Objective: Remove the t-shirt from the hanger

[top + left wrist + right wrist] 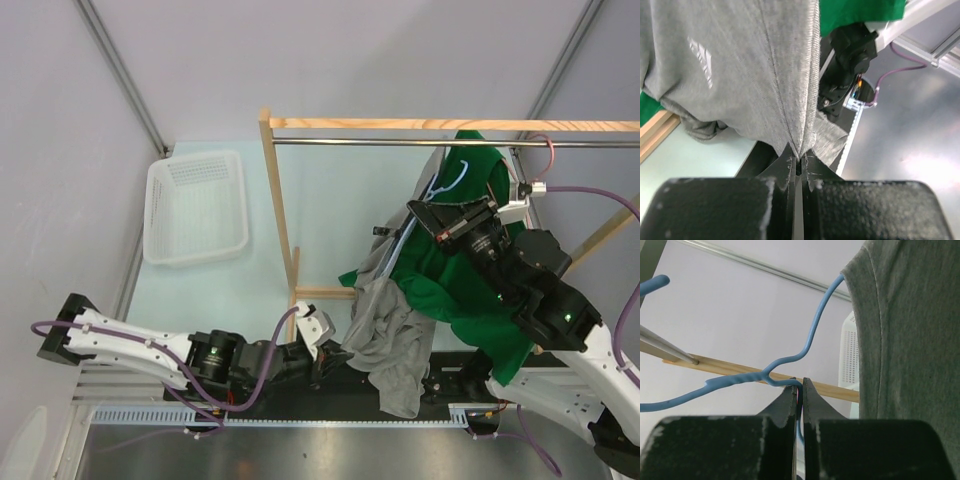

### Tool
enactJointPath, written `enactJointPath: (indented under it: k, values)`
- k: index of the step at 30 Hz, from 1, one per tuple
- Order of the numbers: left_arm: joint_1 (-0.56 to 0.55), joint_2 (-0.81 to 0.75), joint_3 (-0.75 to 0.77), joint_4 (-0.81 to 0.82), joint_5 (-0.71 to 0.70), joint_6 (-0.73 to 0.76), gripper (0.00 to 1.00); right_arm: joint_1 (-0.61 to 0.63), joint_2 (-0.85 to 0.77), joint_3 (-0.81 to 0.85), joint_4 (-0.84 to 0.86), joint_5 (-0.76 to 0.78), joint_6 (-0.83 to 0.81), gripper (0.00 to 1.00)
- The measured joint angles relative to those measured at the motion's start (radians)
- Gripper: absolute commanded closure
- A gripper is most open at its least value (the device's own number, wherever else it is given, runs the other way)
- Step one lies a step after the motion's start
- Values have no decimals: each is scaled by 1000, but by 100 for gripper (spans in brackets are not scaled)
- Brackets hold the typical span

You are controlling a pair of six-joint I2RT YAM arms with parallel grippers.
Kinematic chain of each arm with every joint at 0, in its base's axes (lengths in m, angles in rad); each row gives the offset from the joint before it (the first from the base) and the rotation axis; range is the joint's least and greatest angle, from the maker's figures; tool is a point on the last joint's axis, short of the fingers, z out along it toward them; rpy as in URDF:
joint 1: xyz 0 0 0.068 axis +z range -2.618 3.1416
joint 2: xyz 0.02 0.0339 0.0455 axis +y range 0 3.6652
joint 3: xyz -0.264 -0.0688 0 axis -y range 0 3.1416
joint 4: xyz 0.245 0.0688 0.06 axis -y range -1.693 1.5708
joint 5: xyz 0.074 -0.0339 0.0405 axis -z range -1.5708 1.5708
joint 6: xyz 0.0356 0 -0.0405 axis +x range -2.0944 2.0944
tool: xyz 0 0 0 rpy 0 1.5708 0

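A grey t-shirt [385, 330] hangs partly off a blue wire hanger [437, 188] and droops toward the table's front. My left gripper [335, 358] is shut on the shirt's hem, whose fold [801, 145] sits between the jaws in the left wrist view. My right gripper [425, 215] is shut on the blue hanger wire [790, 382] just below its twisted neck. The grey shirt [910, 330] still covers the hanger's right arm in the right wrist view. The hanger's hook is near the metal rail [400, 142].
A green garment [470, 280] hangs beside the grey one on the wooden rack [280, 200]. A white plastic basket [197, 205] sits at the back left. The black front rail [300, 400] and silver table edge run along the bottom.
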Motion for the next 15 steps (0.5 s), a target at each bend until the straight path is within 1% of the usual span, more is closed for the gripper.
enactJointPath:
  k: [6,15]
  values:
    - [0,6,-48,-3,-2,-34,100,5,2,-17,13,34,4,100]
    - [0,77,-124,15,-36,-154,99,6,-2,-26,20,52,15,100]
